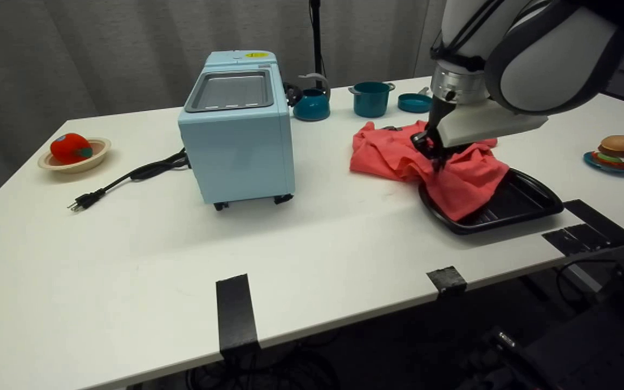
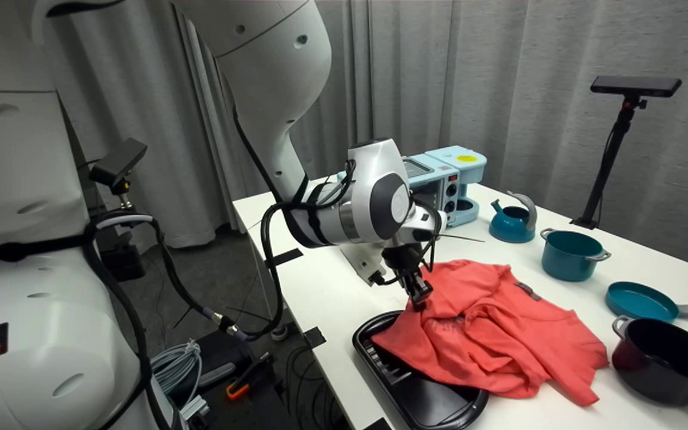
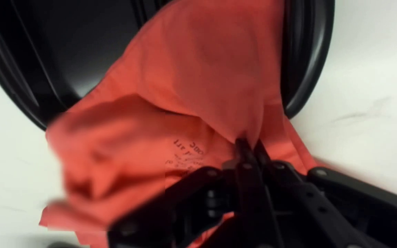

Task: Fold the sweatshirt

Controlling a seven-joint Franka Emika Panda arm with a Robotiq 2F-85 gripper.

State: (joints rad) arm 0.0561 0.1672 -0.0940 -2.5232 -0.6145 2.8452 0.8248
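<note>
The coral-red sweatshirt lies crumpled on the white table in both exterior views (image 1: pixel 385 157) (image 2: pixel 493 334). One end of it drapes over the black tray (image 1: pixel 528 203), also seen in an exterior view (image 2: pixel 433 403). In the wrist view the sweatshirt (image 3: pixel 143 148) shows dark print, and the tray (image 3: pixel 71 44) lies under its end. My gripper (image 3: pixel 250 143) is shut on a pinched fold of the cloth and lifts it to a peak. In both exterior views the gripper (image 1: pixel 437 160) (image 2: pixel 418 298) is low above the tray-side part of the cloth. The cloth's far part stays on the table.
The blue toaster oven (image 1: pixel 239 151) stands on the table with its cord beside it. A teal kettle (image 2: pixel 510 227), teal pot (image 2: pixel 572 257), teal pan (image 2: pixel 642 301) and dark pot (image 2: pixel 666 361) stand near the sweatshirt. A toy burger (image 1: pixel 618 151) sits beyond the tray.
</note>
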